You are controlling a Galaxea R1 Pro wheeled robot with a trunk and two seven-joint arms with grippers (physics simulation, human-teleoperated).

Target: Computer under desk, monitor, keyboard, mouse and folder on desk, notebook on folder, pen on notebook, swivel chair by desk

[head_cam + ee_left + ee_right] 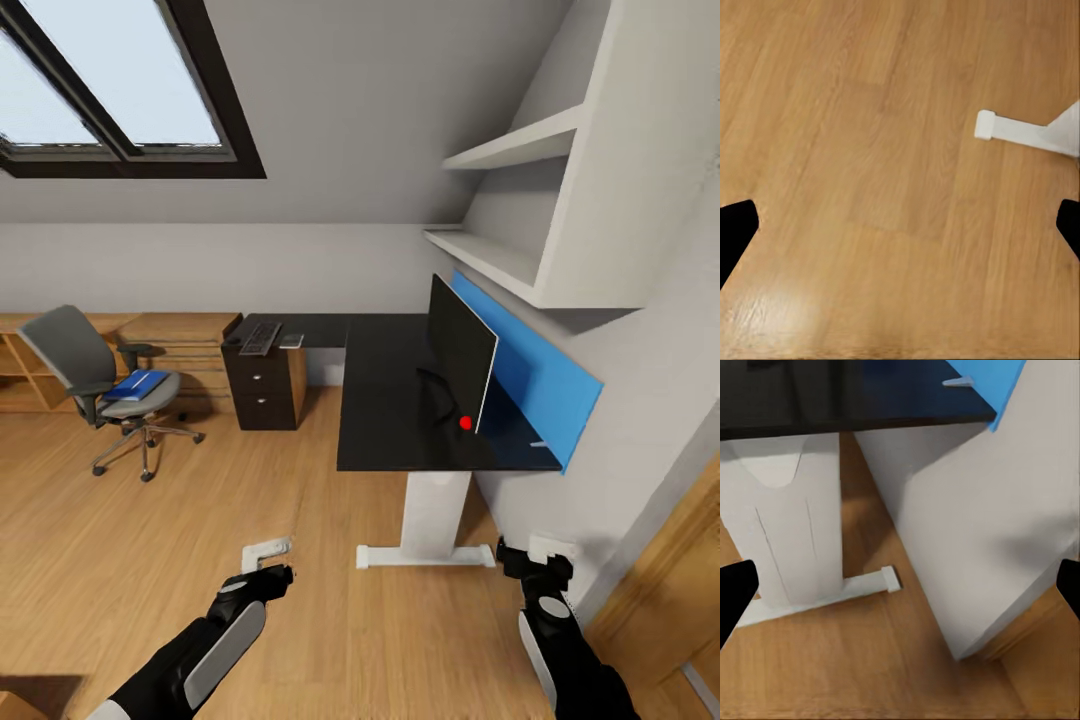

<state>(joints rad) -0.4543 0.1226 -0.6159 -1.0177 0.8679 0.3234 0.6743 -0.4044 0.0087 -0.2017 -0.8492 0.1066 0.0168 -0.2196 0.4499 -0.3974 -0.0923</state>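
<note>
The black-topped desk point(385, 400) stands ahead on its white pedestal leg point(433, 515). The monitor point(460, 365) stands on it near the wall. On the desk's far left part, above the black drawers, lies the keyboard point(260, 338) with a small pale flat item point(291, 341) beside it. At the left, the swivel chair point(85, 365) carries the blue folder point(137, 385) on its seat. A thin pale stick, perhaps the pen point(538, 444), lies by the blue panel. The computer, mouse and notebook are not made out. Both the left gripper point(268, 562) and the right gripper point(538, 558) hang open and empty over the floor.
A blue panel point(535, 370) runs along the wall behind the monitor, with white shelves point(520, 150) above it. A low oak drawer unit point(170, 345) lines the far wall behind the chair. Open plank floor point(200, 520) lies between me and the chair. An oak door frame point(670, 590) is at the right.
</note>
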